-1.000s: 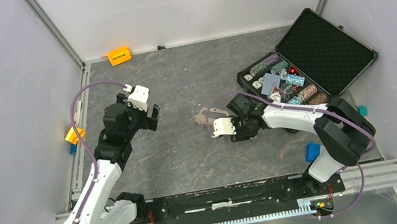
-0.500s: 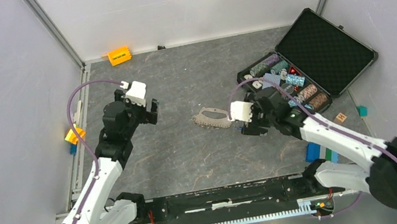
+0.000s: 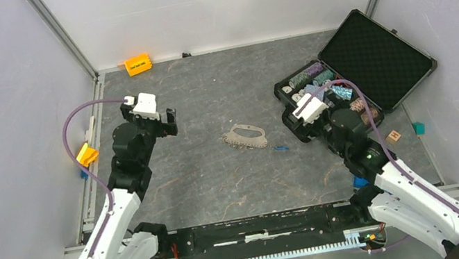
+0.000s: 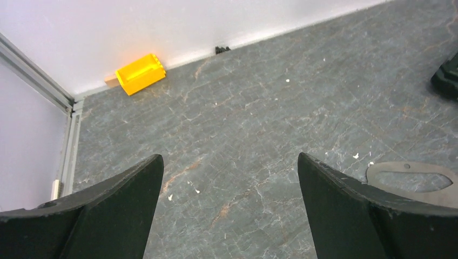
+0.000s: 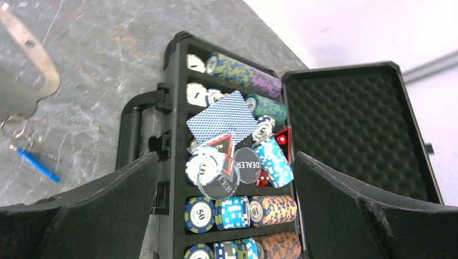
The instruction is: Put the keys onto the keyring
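A flat grey metal piece with a toothed edge point(image 3: 245, 136) lies on the floor mid-table. It also shows in the left wrist view point(image 4: 416, 175) and the right wrist view point(image 5: 21, 70). A small wire ring point(image 5: 13, 129) with a thin blue piece point(image 5: 38, 164) lies just right of it, seen from above as a blue speck point(image 3: 279, 148). My left gripper point(image 3: 168, 122) is open and empty, left of the metal piece, over bare floor point(image 4: 229, 162). My right gripper point(image 3: 296, 122) is open and empty, over the chip case point(image 5: 224, 159).
An open black case point(image 3: 369, 57) with poker chips, cards and a dealer button point(image 5: 248, 164) stands at the right. A yellow block point(image 3: 137, 64) lies by the back wall. Another yellow block point(image 3: 85, 155) sits at the left rail. Small blue, teal and wooden blocks lie at the right front.
My right arm has pulled back from the metal piece to the right, over the case, leaving the ring with the blue piece on the floor. My left gripper has shifted slightly left and back.
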